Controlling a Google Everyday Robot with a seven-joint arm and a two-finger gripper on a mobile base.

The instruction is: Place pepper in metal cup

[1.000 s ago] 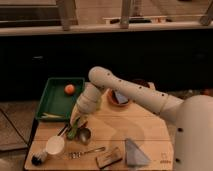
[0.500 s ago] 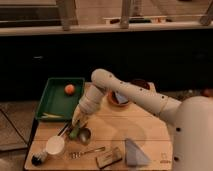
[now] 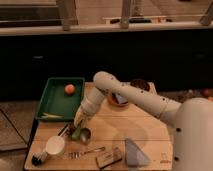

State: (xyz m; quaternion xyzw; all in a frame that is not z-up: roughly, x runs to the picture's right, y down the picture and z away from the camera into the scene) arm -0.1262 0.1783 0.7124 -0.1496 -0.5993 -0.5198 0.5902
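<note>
The metal cup is small and shiny and stands on the wooden board, right of the white cup. A slim dark-green pepper shows just left of the metal cup, under the gripper's tip, tilted with its lower end near the board. My gripper hangs on the end of the white arm, right above the pepper and just up-left of the metal cup. Whether it grips the pepper does not show.
A green tray at the left holds a round orange fruit and yellowish strips. A white cup, a fork, a brown block and a grey wedge lie along the front. A bowl sits behind the arm.
The gripper has shifted slightly down, staying over the pepper beside the metal cup. Nothing else but the pepper has moved.
</note>
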